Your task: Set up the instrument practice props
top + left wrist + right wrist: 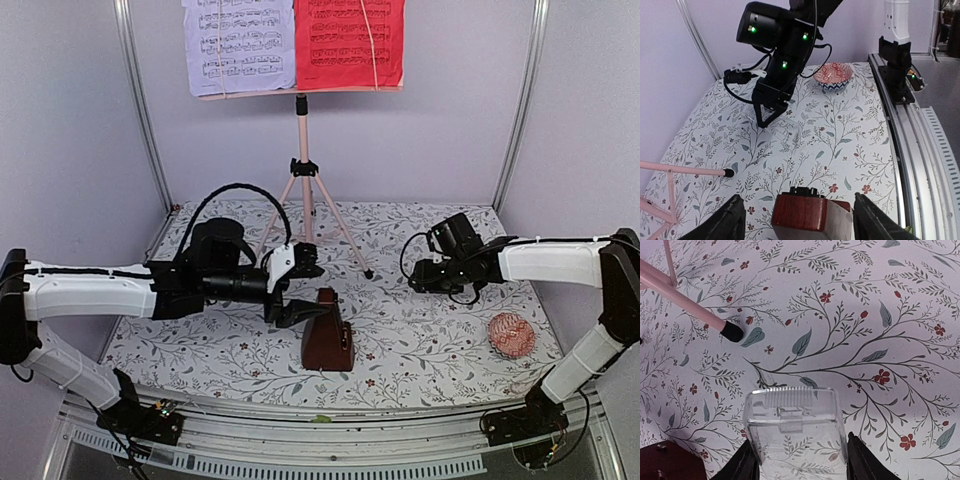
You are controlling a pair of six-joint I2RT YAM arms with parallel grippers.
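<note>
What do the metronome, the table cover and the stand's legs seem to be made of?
Metronome: probably wood or wood-look plastic; its dark red-brown surface shines glossily.
Table cover: likely printed cloth or vinyl; a flat, matte floral pattern shows, and which one is unclear.
Stand legs: thin pink tubes, seemingly painted metal, with a black rubbery foot.
</note>
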